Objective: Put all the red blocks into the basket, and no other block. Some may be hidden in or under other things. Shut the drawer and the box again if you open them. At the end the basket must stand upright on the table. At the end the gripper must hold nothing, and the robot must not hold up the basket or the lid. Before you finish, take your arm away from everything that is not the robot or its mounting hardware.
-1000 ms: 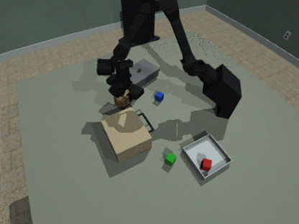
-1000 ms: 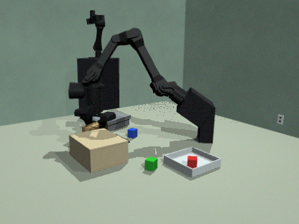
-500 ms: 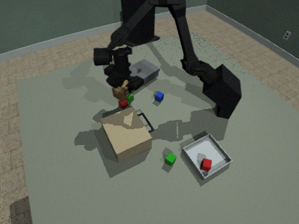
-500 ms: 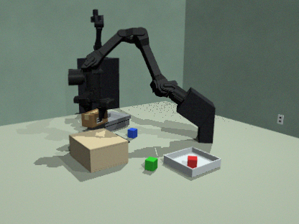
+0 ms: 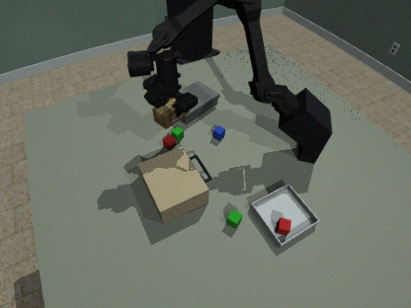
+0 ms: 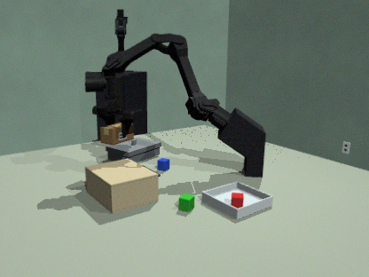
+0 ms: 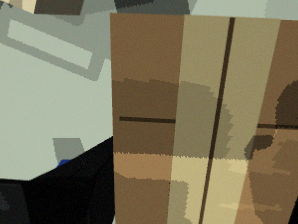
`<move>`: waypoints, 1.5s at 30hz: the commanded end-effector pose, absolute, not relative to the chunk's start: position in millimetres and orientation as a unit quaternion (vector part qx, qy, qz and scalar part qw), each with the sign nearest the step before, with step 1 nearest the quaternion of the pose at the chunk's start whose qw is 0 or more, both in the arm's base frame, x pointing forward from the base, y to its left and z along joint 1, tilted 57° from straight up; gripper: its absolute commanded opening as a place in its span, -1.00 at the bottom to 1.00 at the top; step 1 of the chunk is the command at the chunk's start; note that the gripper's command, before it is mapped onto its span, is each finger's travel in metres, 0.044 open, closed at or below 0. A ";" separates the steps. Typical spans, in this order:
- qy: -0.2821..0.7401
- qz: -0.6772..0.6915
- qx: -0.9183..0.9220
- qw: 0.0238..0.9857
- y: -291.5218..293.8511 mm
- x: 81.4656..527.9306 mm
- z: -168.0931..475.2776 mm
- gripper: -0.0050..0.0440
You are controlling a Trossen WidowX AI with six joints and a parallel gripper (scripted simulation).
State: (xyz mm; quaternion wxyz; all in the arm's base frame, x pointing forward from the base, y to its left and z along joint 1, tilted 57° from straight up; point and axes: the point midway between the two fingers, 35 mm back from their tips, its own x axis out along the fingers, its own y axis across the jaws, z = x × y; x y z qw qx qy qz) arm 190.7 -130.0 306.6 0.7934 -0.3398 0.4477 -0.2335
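Going left to right in my top view, I have the tan drawer unit on the table, its dark handle facing the middle. Farther back, my gripper points down with its fingers clamped on a brown cardboard carton, which looks raised off the table. Between the carton and the drawer unit I can see one red block, with a green cube right beside it; I can't tell whether the two touch. Next comes the grey lidded box, behind the blue block, which sits by itself. Nearer my viewpoint, a second green block lies between the drawer unit and the basket. That basket stands upright at the right, with another red block inside it, toward the near side. My arm's black base stands behind the basket

You are moving the black pincer and the brown taped cardboard carton up and away from the tan box, and a red cube and a green cube, hidden from above a second ago, are now showing.
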 end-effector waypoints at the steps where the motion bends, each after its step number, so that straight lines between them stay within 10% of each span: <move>1: 0.423 -0.280 -0.259 0.822 -136.8 161.6 292.8 -0.80; 45: 0.209 -0.462 0.218 0.834 -147.5 44.0 190.2 -0.80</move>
